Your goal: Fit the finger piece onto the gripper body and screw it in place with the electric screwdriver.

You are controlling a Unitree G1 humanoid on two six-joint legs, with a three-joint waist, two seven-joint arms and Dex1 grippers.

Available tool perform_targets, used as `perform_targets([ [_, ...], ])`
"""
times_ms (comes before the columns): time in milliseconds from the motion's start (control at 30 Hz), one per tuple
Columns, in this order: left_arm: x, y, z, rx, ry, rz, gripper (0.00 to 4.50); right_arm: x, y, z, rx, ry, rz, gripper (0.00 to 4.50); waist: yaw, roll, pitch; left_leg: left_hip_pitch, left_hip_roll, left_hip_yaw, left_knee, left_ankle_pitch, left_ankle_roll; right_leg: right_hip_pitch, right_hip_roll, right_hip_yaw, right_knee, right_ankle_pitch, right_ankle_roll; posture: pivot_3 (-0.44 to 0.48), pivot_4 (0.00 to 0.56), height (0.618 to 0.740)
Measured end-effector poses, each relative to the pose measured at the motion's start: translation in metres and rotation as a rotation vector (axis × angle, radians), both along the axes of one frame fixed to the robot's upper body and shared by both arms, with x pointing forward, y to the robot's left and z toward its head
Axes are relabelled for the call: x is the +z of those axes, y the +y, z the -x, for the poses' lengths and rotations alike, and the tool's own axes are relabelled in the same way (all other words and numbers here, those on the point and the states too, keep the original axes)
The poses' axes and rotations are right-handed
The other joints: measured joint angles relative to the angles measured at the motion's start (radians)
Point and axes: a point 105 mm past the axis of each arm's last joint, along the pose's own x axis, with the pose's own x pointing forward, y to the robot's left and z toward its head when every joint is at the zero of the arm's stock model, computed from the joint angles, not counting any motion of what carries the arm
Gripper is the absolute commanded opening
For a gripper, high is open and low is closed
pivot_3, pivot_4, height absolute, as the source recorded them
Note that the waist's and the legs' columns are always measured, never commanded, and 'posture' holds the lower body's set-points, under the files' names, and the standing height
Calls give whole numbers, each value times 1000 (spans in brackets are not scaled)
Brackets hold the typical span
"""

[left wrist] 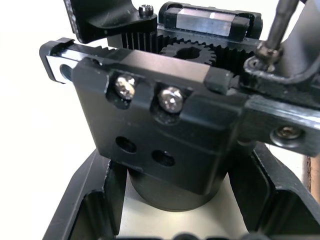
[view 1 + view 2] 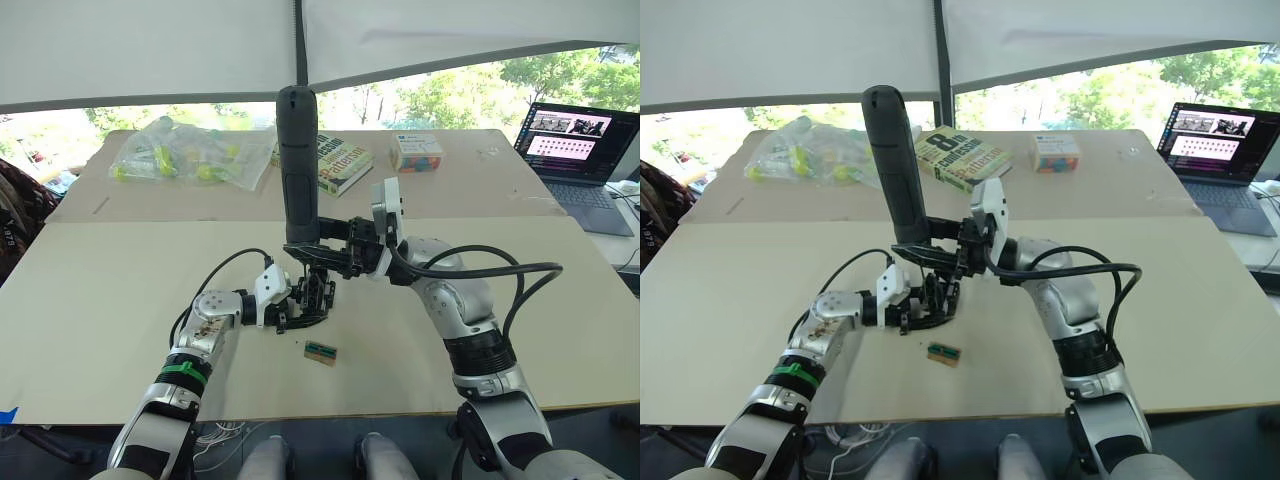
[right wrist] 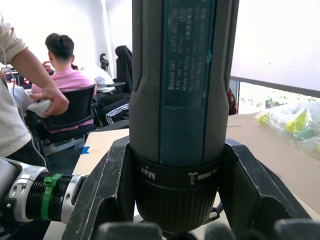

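— Black matte plastic, thick and cylindrical: that is the electric screwdriver, and my right gripper is clamped around its lower collar, holding it upright with the rounded end at twelve o'clock.

— And the bit?

— Thin metal, pointing down onto the chunky black gripper body, which sits on the pale wooden table near its middle. In my left wrist view the bit meets a screw head at one corner of that body.

— Your left side?

— My left gripper grips the body from nine o'clock, its black fingers either side of the round base, pressed against it.

— The small tapered finger piece?

— I cannot pick it out from the body; black on black.

— Anything nearby?

— A small green-topped rectangular block lies just at five o'clock from the body, apart from it. Farther toward twelve o'clock rest a green book, a clear bag of yellow-green items and a small box. An open laptop sits at two o'clock. A person in a pink shirt sits in my right wrist view.
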Motion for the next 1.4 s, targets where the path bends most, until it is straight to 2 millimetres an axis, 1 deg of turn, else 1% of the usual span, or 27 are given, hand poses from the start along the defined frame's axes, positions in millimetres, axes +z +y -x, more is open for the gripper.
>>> perform_targets([
  [533, -3, -1, 0, 28, 6, -12, 2447, -6, 5, -2, -19, -12, 34, 1913, 0, 0, -3, 4, 0, 0, 0, 0, 0, 4, 0, 0, 0, 0, 0, 0, 150, 740],
  [933, -4, 0, 0, 37, 19, -15, 2447, -13, 2, -7, -51, 4, 25, 1913, -1, 0, -7, 7, 0, 0, 0, 0, 0, 6, 0, 0, 0, 0, 0, 0, 150, 740],
  [1033, -5, 0, 0, 37, 22, -17, 2447, -14, 2, -8, -56, 9, 25, 1913, -1, 0, -8, 9, 0, 0, -1, 0, 0, 9, 0, 0, 0, 0, 0, 0, 150, 740],
  [1167, -8, 0, 0, 41, 28, -23, 2447, -16, 2, -9, -68, 15, 33, 1913, -3, 0, -8, 19, 1, 0, -4, 0, 0, 19, 0, 0, -4, -1, 1, 0, 150, 740],
  [1400, -8, 0, -1, 44, 28, -23, 2447, -17, 2, -7, -64, 13, 34, 1913, -3, 0, -8, 19, 1, 0, -4, 0, 0, 20, 0, 0, -3, -1, 1, 0, 150, 740],
])
